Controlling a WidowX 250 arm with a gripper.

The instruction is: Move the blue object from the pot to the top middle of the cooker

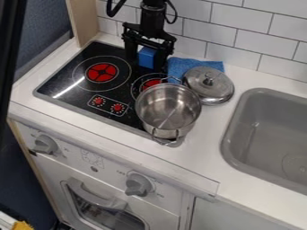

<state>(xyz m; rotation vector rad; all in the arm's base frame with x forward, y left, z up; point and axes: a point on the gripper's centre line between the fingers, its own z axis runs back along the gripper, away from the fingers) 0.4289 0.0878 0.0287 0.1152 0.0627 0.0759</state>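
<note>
Camera view showed a grey knob (44,144) at the far left on the oven's front, at seven o'clock from the black cooktop (63,81). On the cooktop, the larger burner (103,72) glowed red at about eleven o'clock, and two small red dials (108,104) sat at six. A second grey knob (139,184) was on the front at roughly six o'clock from the pot, with the oven door (108,204) below the knobs.

Next came the end effector (146,58), pointing down with its two fingers clamped on the blue block (146,57). The block was outside the pot, between one and two o'clock on the cooktop; whether it touched the surface, I could not tell.

The pot (168,108) stood at four o'clock on the cooktop, partly hiding the smaller burner (150,83). From the pot, the blue cloth (195,65) lay at one o'clock and the lid (208,85) at two, both on the white worktop (219,117). The grey sink (264,121) was farthest right.
</note>
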